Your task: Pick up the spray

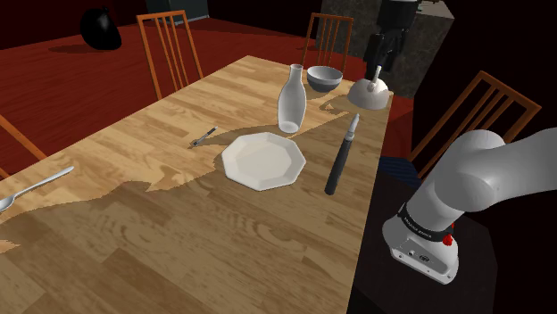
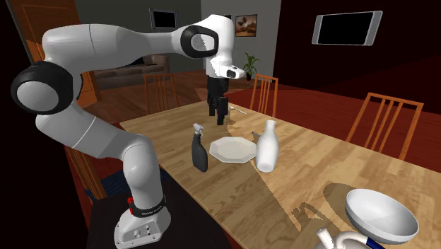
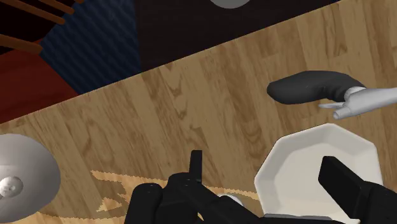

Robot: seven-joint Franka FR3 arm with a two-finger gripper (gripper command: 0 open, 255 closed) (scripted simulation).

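Your jaws hang wide apart above the worktop (image 3: 191,108), the dark spray bottle (image 3: 305,88) (pale grey nozzle) standing untouched ahead of them, beyond the white plate (image 3: 318,159).

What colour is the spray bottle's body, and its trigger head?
Spray bottle: black body, light grey trigger head; clearest in the second exterior view.

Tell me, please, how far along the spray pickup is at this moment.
Done: nothing yet; the spray bottle stands upright on the table beside the white plate, untouched. In hand: the gripper hovers open above the table, well apart from the spray bottle. Left: probably moving over it, lowering, closing on it and lifting.
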